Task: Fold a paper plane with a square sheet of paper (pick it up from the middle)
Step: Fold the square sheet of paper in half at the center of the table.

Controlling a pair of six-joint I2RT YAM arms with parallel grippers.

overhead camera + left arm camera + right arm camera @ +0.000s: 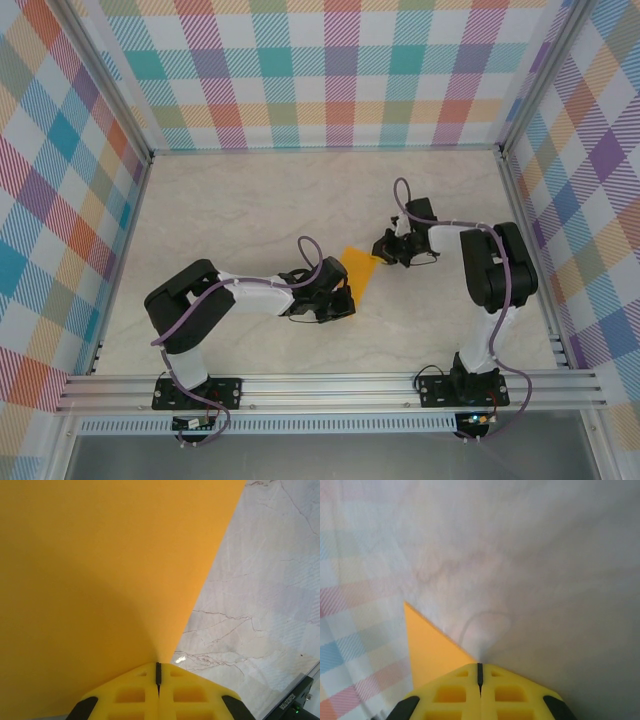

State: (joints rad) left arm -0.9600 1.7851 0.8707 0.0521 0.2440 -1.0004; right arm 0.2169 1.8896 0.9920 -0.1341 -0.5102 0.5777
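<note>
The square sheet of paper point(360, 270), plain orange-yellow, hangs tilted between my two grippers above the middle of the marble table point(240, 210). My left gripper point(347, 292) is shut on its near lower edge. In the left wrist view the sheet point(100, 580) spreads up and left from the closed yellow jaws point(158, 672). My right gripper point(384, 252) is shut on the sheet's far right side. In the right wrist view an orange triangle of the sheet point(427, 647) runs left from the closed jaws point(480, 672). The paper plane is out of view.
Plaid walls point(330, 70) close the table on three sides, with aluminium posts at the corners. A metal rail point(330, 385) carrying both arm bases runs along the near edge. Bare marble lies behind and to the left of the grippers.
</note>
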